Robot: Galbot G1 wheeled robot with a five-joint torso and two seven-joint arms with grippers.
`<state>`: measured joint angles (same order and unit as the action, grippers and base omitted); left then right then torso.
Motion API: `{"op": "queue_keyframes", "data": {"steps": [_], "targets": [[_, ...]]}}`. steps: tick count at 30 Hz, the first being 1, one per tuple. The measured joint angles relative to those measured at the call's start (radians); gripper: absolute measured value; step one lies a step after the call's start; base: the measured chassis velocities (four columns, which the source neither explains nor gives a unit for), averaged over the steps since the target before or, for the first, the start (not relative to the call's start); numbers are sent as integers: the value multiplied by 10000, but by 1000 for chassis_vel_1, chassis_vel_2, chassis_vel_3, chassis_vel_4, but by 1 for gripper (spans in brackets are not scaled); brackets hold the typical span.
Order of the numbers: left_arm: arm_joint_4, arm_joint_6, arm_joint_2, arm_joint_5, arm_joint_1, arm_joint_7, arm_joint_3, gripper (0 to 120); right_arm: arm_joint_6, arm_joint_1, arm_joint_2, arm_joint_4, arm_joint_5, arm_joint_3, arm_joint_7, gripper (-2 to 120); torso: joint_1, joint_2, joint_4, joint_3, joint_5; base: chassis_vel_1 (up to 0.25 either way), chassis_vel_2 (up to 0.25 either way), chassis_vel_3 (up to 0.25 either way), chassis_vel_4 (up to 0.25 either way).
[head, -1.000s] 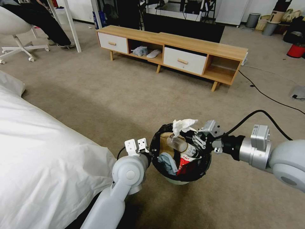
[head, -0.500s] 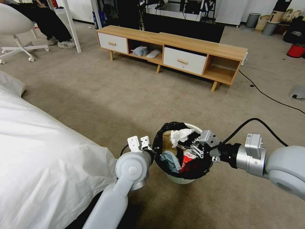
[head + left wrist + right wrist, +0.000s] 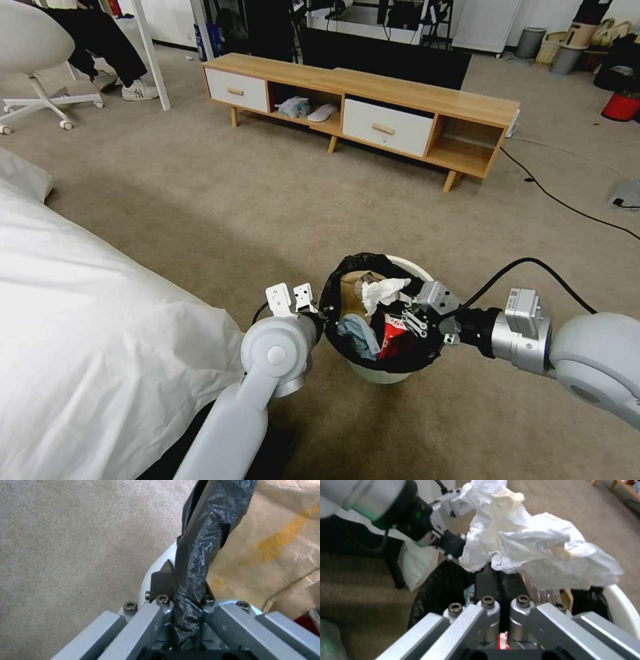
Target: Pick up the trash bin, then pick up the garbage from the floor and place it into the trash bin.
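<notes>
The trash bin (image 3: 400, 375), white with a black bag (image 3: 200, 542) folded over its rim, stands out over the floor (image 3: 267, 200) just in front of me. My left gripper (image 3: 321, 319) is shut on its near-left rim, pinching only the bag between the fingers (image 3: 161, 580). Over the bin's right side, my right gripper (image 3: 402, 308) is shut on a crumpled white tissue (image 3: 383, 291), which hangs just above the contents. From the right wrist the tissue (image 3: 533, 542) billows above the closed fingers (image 3: 485, 580). Inside lie a brown paper bag (image 3: 349, 287), a red-and-white carton (image 3: 393, 335) and a blue-grey wad (image 3: 357, 335).
A bed with a white duvet (image 3: 87, 320) fills the left side, close to my left arm. A low wooden cabinet (image 3: 360, 107) stands across the carpet, with a black cable (image 3: 560, 200) trailing at right. A white chair (image 3: 33, 53), a red bucket (image 3: 620, 107) and grey bins (image 3: 531, 41) stand far off.
My right gripper has come down with the tissue, from above the rim to just over the contents. The bottle that stuck up under it has sunk among the rubbish. The left gripper still holds the bag at the rim.
</notes>
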<state>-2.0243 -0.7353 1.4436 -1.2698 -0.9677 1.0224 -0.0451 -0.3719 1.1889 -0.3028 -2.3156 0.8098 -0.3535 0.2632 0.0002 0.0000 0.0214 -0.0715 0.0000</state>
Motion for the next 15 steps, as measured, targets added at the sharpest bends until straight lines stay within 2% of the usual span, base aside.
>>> {"op": "queue_keyframes", "data": {"steps": [15], "targets": [[-214, 0, -31, -64, -103, 16, -25, 1, 1, 362, -165, 168, -371, 52, -98, 0, 0, 0, 0, 0, 0, 0, 0, 0, 0]]}}
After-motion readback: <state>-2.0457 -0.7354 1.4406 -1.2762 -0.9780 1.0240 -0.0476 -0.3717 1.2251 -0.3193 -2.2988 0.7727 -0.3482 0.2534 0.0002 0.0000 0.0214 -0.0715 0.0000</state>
